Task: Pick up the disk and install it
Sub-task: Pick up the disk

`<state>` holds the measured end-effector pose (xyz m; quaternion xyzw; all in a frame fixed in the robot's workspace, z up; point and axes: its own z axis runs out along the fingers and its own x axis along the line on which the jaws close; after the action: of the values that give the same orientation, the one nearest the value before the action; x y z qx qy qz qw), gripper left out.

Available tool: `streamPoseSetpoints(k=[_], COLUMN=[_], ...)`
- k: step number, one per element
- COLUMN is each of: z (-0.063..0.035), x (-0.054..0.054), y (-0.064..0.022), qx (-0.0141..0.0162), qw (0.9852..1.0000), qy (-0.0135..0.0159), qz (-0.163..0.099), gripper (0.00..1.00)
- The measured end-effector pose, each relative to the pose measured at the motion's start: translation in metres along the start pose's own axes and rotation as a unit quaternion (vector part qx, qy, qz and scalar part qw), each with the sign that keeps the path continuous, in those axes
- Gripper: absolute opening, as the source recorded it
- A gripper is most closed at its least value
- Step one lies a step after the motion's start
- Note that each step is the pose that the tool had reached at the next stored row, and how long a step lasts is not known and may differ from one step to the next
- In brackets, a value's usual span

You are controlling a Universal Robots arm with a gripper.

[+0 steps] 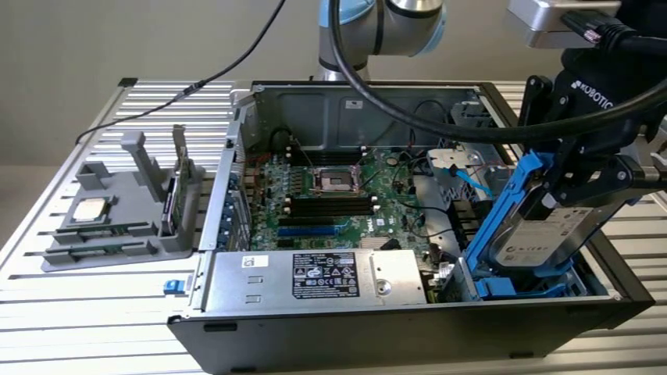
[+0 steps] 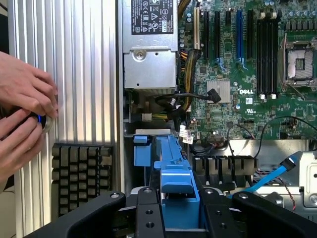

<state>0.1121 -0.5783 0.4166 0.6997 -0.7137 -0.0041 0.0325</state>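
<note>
The disk [image 1: 549, 231], a silver-grey drive with a white label in a blue carrier frame [image 1: 508, 205], hangs steeply tilted at the front corner of the open computer case [image 1: 417, 337], on the exterior view's right. Its lower end sits in or just above the drive bay [image 1: 521, 286], where more blue plastic lies. My gripper [image 1: 586, 170] is shut on the disk's upper part. In the wrist view the black fingers [image 2: 148, 210] clamp the blue carrier [image 2: 176, 179] from both sides, my gripper [image 2: 179, 210] centred on it.
The case holds a green motherboard [image 1: 333, 195], a power supply [image 1: 312, 277] and a blue cable [image 2: 272, 176] beside the bay. A grey holder [image 1: 115, 223] at the exterior view's left carries a small chip [image 1: 89, 209] and an upright card [image 1: 180, 195]. A person's hands [image 2: 25, 114] work near a keyboard [image 2: 81, 173].
</note>
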Motion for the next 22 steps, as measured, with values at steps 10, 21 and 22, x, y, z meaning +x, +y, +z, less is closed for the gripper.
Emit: streamPoseSetpoints(k=[10,21,22], z=[0.0007,0.0008,0.0008], x=[-0.0001,0.0000,0.0000], y=[0.0000,0.0019,0.0020], qx=[-0.0001,-0.0001,-0.0001], qw=[1.0000,1.0000,1.0000], qy=[-0.0005,-0.0010,-0.0009], qz=[0.000,0.000,0.000], gripper=[0.33,0.33,0.33])
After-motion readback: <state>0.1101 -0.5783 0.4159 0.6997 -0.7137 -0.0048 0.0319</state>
